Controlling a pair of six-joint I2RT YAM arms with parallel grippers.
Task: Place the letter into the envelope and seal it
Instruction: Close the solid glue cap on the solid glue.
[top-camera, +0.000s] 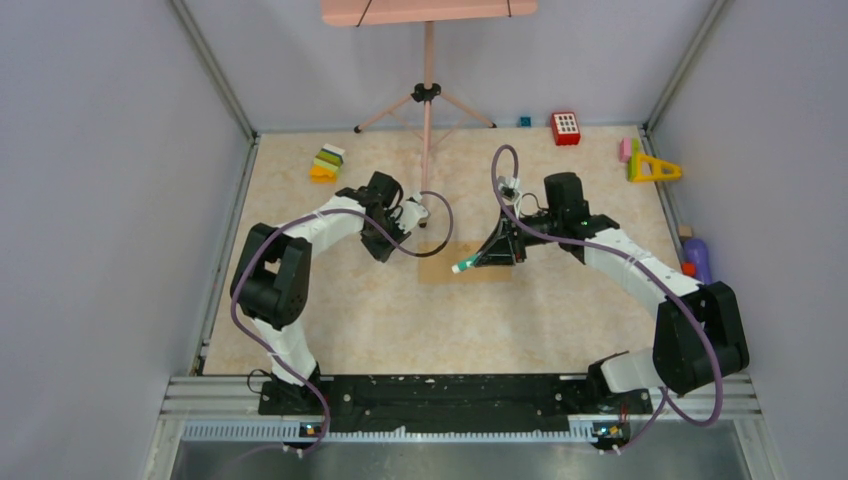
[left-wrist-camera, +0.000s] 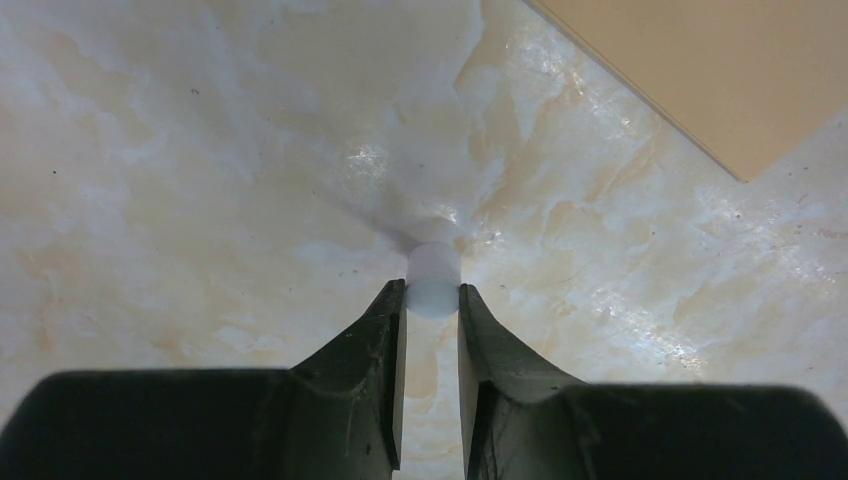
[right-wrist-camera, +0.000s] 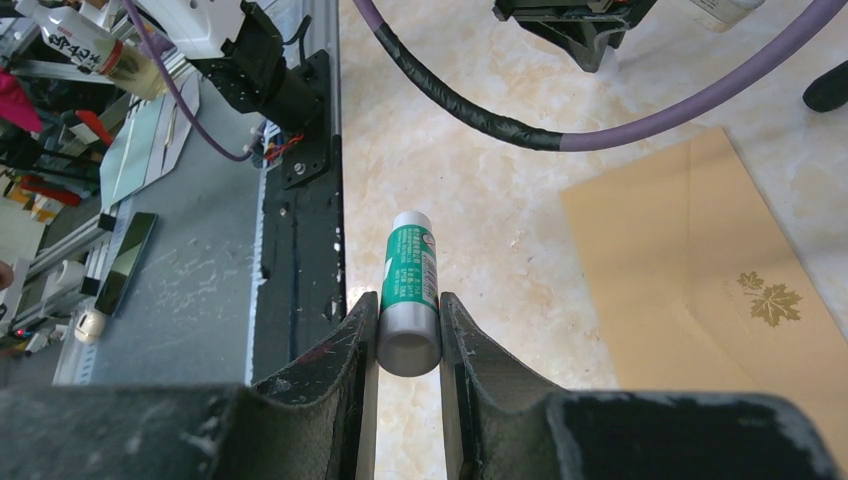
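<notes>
Over on the left, the left end effector (left-wrist-camera: 432, 300) has its 2 fingertips pressed to either side of a small white cap (left-wrist-camera: 433, 275), low over the marbled surface (left-wrist-camera: 200, 200). The cap looks light and slick, so that tip-only pinch could slip. Moving to the middle, the envelope (right-wrist-camera: 700, 290) lies flat on the surface between the 2 arms, gold leaf mark (right-wrist-camera: 770, 300) facing up. It's thin kraft paper, light and floppy, and it sits flush on a smooth top, so I'd expect it to skate if pushed. An edge or the flap is the place to pinch, though I can't make out the flap from here. The letter isn't visible in any view, and I cannot tell whether it is inside. On the right, the right end effector (right-wrist-camera: 408, 320) is clamped on a green glue stick (right-wrist-camera: 410, 265) near its base, a rigid, smooth tube, with its tip held high above the envelope.
</notes>
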